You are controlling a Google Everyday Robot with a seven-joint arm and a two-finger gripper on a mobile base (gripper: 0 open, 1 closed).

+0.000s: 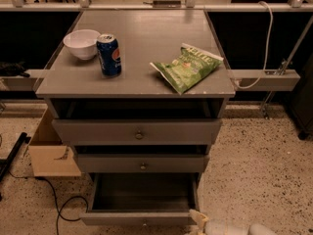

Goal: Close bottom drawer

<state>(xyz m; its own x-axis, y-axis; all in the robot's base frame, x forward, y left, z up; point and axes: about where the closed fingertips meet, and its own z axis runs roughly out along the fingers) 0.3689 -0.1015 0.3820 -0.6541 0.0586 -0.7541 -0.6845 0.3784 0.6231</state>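
Observation:
The bottom drawer (pixel 142 217) of the grey cabinet stands pulled far out, showing its dark empty box and a slim front panel with a small knob at the frame's lower edge. My gripper (pixel 198 221) comes in from the lower right on a white arm, its pale tip close to the right end of the drawer's front panel. The two drawers above, the top drawer (pixel 138 131) and the middle drawer (pixel 142 163), sit slightly out from the cabinet body.
On the cabinet top (pixel 142 38) rest a white bowl (pixel 81 43), a blue soda can (pixel 109 55) and a green chip bag (pixel 188 65). A cardboard box (pixel 51 153) and a black cable (pixel 61 204) lie on the speckled floor to the left.

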